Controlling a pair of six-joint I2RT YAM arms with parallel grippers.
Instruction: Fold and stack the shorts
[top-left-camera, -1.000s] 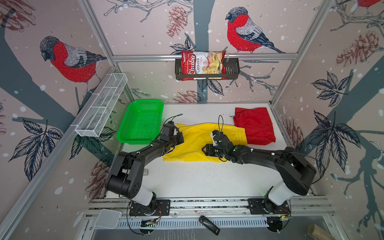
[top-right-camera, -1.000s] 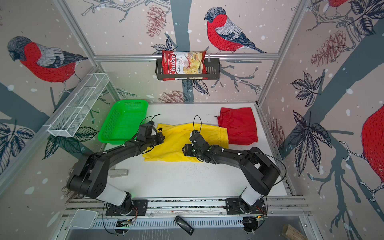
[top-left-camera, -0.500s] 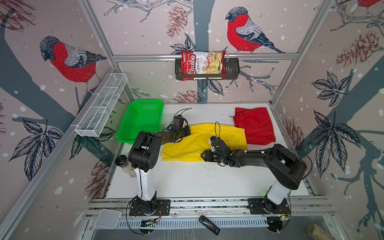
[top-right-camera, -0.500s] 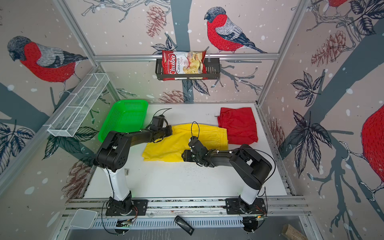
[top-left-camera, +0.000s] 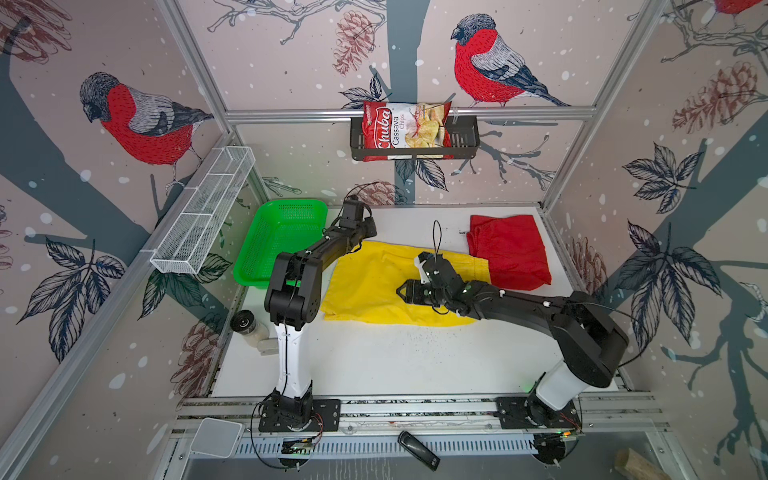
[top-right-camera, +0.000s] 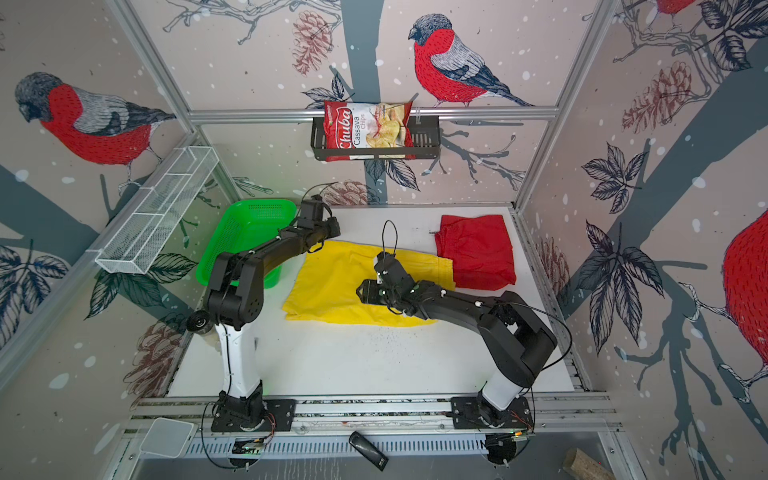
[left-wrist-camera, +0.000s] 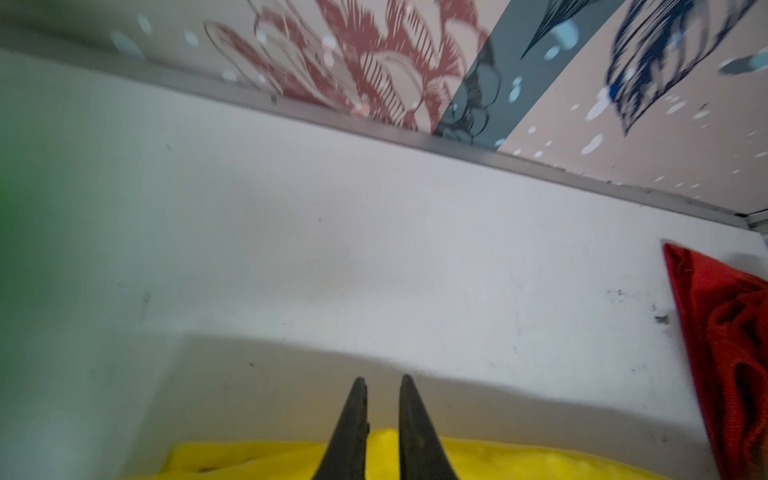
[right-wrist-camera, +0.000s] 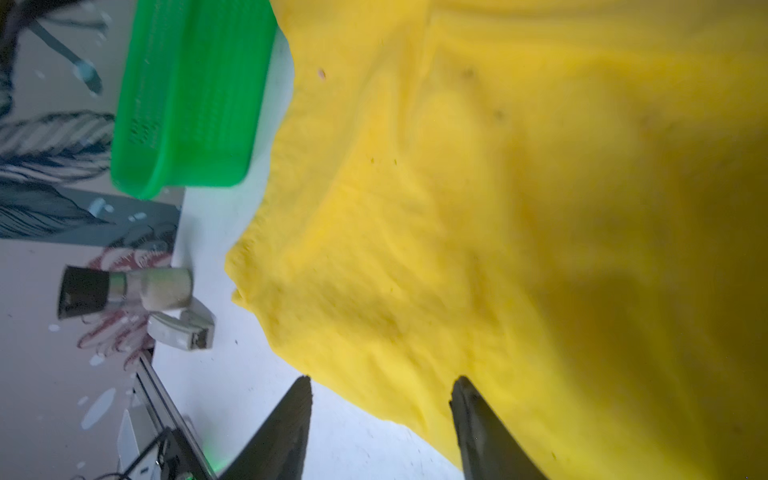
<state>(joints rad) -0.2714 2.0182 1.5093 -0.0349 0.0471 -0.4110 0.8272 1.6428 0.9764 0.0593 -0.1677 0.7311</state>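
Far-left corner of bench (top-left-camera: 395, 361): green basket (top-left-camera: 272, 245). A jar (top-left-camera: 246, 326) stands upright at the left edge, beside the base of the left arm (top-left-camera: 332, 247).

The left arm reaches along the basket's right wall to the far-left corner of the yellow shorts (top-left-camera: 370, 291). On the left fingers (left-wrist-camera: 409, 415) there is only a narrow slit between the two, with nothing in it. The tips sit past the yellow edge, over bare bench, and point at the back wall. Yellow cloth shows only under the finger roots. Contact with the cloth: cannot tell.

In both top views the yellow shorts (top-right-camera: 328, 286) lie spread flat mid-bench, long axis running left to right. The left edge is near the basket, with a strip of bare bench between.

The right fingers (right-wrist-camera: 471, 415) stand well apart, gripping nothing. In the right wrist view the near hem of the yellow shorts runs out between the two tips, one seen against bare bench and the other against cloth. In a top view they point left (top-left-camera: 404, 289), low over the middle of the yellow shorts. Whether they press on the cloth: cannot tell.

The red shorts (top-left-camera: 511, 253) are folded at the far-right corner of the bench, well apart from both pairs of fingers. Their left edge meets the right end of the yellow shorts. Touching or overlapping: cannot tell. The two pairs lie side by side, not stacked.
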